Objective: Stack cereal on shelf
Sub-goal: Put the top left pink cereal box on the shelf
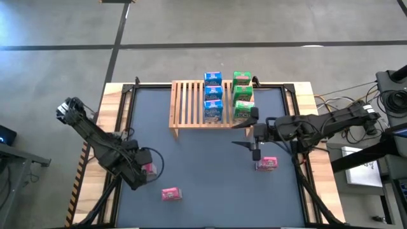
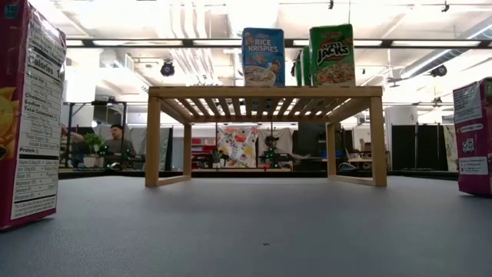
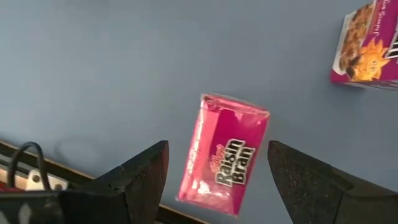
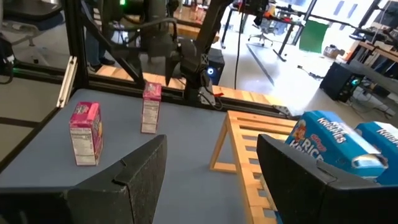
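Observation:
Three blue cereal boxes [image 1: 213, 95] and three green ones [image 1: 243, 94] stand in two rows on the right part of the slatted wooden shelf [image 1: 187, 105], which stands on its short legs at the table's far side. Three pink boxes stand on the table: one [image 1: 149, 168] under my left gripper, one [image 1: 171, 194] near the front edge, one [image 1: 267, 163] at the right. My left gripper [image 3: 217, 149] hovers open above the first pink box [image 3: 224, 155], a finger on either side. My right gripper [image 4: 211, 142] is open in the air, in front of the shelf's right end.
The left half of the shelf top [image 2: 200, 92] is bare slats. The dark table top [image 1: 210, 184] has a black frame and wooden side edges [image 1: 114, 95]. People sit at desks [image 2: 115, 146] in the room beyond the table.

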